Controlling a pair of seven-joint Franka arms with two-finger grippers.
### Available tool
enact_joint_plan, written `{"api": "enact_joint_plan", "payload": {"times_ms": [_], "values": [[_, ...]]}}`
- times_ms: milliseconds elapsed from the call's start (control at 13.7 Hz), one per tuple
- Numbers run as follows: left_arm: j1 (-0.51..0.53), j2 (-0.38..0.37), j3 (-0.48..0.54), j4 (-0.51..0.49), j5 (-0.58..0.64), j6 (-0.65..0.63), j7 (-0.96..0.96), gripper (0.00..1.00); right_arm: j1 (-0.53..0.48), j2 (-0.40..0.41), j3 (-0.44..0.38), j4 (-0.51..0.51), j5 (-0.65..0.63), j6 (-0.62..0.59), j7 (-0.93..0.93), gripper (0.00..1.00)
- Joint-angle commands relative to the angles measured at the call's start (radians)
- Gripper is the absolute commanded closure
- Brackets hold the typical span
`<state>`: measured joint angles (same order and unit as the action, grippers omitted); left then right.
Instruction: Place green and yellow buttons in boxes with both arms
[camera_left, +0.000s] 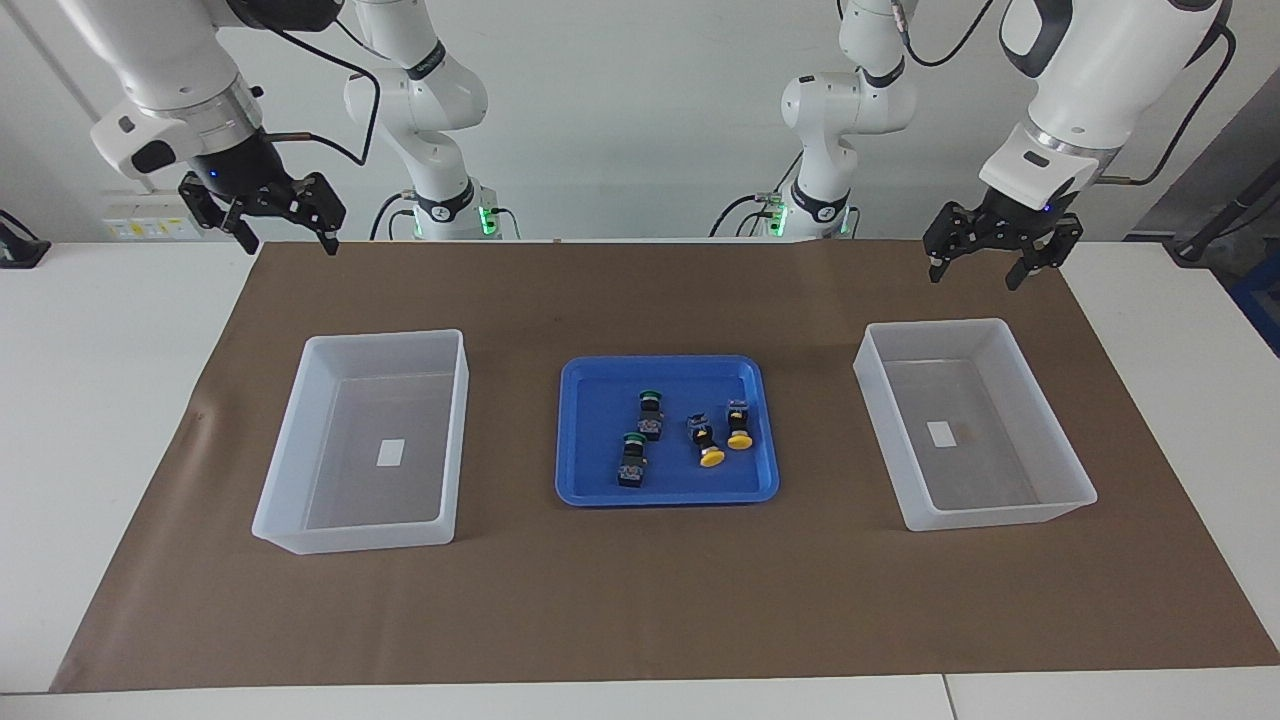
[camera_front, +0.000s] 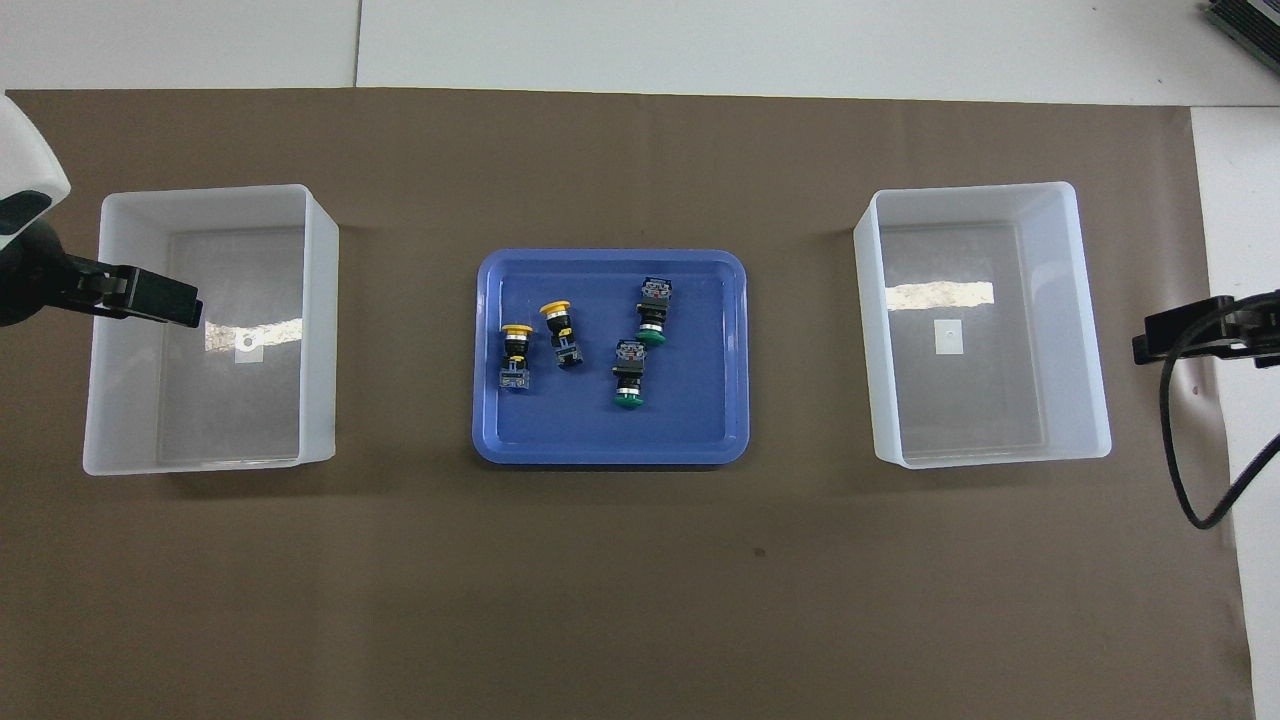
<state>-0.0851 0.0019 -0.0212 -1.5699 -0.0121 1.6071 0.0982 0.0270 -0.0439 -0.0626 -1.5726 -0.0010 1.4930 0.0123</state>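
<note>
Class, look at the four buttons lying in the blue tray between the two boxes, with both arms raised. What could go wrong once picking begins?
1. The two yellow buttons lie almost touching, so a tool taking one may knock the other.
2. All four lie on their sides; round caps may roll or slip in a grip.
3. The tray is small: both arms reaching in together could collide.

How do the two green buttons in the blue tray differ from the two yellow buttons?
The green buttons have round green caps; the yellow buttons have round yellow caps. In the blue tray, green caps point toward the robots, yellow caps away. All four lie on their sides, with black-and-blue bodies.
</note>
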Motion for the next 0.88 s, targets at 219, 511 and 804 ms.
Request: {"api": "enact_joint_plan", "payload": {"times_ms": [219, 511, 804], "values": [[0.008, -0.005, -0.005, 0.001, -0.011, -0.018, 0.005, 0.0, -0.018, -0.019, 0.01, -0.021, -0.019, 0.012, -0.026, 0.0], [0.008, -0.005, -0.005, 0.001, -0.011, -0.015, 0.005, 0.0, -0.015, -0.03, 0.012, -0.044, -0.017, 0.013, -0.018, 0.0], [0.01, -0.009, -0.005, -0.008, -0.011, -0.006, 0.005, 0.0, 0.004, -0.034, 0.02, -0.069, -0.017, 0.047, 0.052, 0.0]]}}
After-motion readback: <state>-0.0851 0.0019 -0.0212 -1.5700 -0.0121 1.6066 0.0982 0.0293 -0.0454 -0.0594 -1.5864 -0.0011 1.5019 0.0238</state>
